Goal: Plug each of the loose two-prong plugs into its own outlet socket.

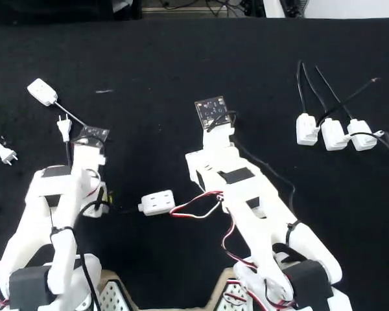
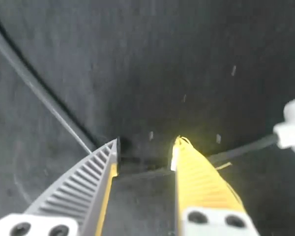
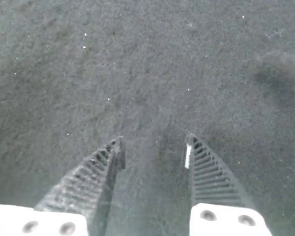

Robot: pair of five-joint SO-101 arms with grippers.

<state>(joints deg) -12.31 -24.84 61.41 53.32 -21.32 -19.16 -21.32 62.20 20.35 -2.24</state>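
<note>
Two grippers: the left gripper (image 2: 146,145) hangs low over the bench (image 1: 181,52) near its left edge, fingers a moderate way apart. The patch between them is dark and nothing shows clearly held. The right gripper (image 3: 154,140) stands about as wide over bare bench near the middle, holding nothing.
Beside the left gripper: a thin cord (image 2: 39,96) runs past one finger. In the high view a two-prong plug (image 1: 64,126) lies some way beyond this gripper, toward the left edge, prongs pointing to the far edge.
Further out: a white adapter (image 1: 42,91) lies toward the far left corner, its lead running back to the gripper. A second plug (image 1: 5,153) lies loose at the left edge.
Socket: a white socket block (image 1: 157,202) lies between the two arms, toward the near edge, with no plug in it that I can see.
Right edge: three white blocks (image 1: 332,134) sit side by side, each with a dark cord leading toward the far edge. Whether these are seated pairs I cannot tell.
Progress: early, by my reading. Both loose plugs are yet to be picked up and seated, and the left gripper is not yet placed to take either one.
</note>
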